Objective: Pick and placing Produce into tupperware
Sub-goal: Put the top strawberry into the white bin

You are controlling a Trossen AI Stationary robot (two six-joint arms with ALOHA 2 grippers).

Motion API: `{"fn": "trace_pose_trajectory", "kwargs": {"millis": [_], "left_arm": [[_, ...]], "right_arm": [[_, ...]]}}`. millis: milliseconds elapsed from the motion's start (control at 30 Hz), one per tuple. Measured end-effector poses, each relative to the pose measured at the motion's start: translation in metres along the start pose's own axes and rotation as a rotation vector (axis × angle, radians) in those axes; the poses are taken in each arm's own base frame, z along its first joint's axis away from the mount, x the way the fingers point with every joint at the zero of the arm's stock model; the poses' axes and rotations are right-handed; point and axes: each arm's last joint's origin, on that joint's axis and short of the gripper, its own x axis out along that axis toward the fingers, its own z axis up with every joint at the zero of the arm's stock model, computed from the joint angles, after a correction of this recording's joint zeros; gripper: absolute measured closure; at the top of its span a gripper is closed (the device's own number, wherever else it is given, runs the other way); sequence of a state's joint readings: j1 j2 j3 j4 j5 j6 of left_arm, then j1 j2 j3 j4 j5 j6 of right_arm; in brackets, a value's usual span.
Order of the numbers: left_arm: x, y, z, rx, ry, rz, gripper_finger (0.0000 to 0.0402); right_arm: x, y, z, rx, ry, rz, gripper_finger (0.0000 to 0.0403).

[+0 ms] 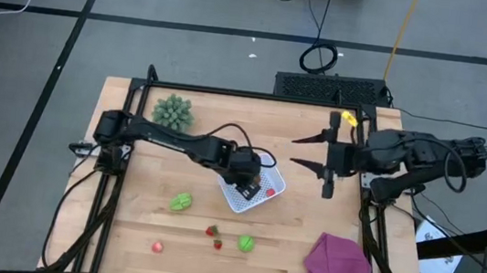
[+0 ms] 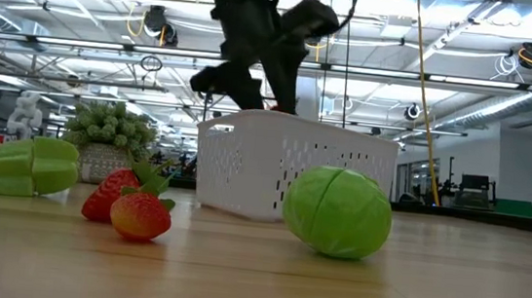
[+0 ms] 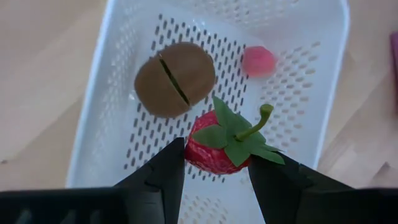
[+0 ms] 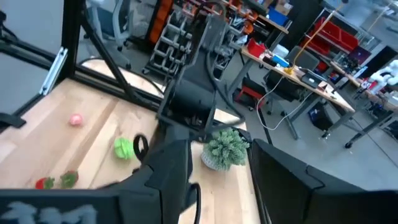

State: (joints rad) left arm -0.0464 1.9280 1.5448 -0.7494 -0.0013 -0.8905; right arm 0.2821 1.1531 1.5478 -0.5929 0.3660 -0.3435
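The white tupperware (image 1: 253, 191) sits mid-table, and in the left wrist view its perforated bottom (image 3: 124, 124) holds a brown round piece (image 3: 175, 79) and a pink-red ball (image 3: 258, 60). My left gripper (image 3: 214, 165) hangs over it, shut on a red strawberry (image 3: 217, 146). My right gripper (image 1: 301, 152) waits open above the table's right part, touching nothing. A green leafy piece (image 1: 181, 202), two strawberries (image 1: 214, 234), a green round piece (image 1: 246, 243) and a pink-red ball (image 1: 157, 247) lie on the wood nearer the near edge. My left gripper pinches the strawberry's red body (image 3: 198, 149) between its two fingers, one on each side, coming from above and pointing down. The green leaves and stem (image 3: 249, 130) face up toward the wrist. Whether the berry's underside touches the tupperware's bottom, I cannot tell.
A spiky green plant (image 1: 173, 110) stands near the table's far left. A purple cloth (image 1: 337, 268) lies crumpled at the near right corner. Bare wood shows between the tupperware and the cloth. In the low view the green round piece (image 2: 338, 213) lies in front of the tupperware (image 2: 265, 164).
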Motion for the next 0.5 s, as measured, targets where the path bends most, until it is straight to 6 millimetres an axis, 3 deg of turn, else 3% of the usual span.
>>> {"fn": "trace_pose_trajectory", "kwargs": {"millis": [500], "left_arm": [[0.0108,0.0030,-0.0008,-0.086,0.126,-0.045,0.0243]], "right_arm": [[0.0047,0.0023,-0.0011,0.000,0.017,0.006,0.0232]]}}
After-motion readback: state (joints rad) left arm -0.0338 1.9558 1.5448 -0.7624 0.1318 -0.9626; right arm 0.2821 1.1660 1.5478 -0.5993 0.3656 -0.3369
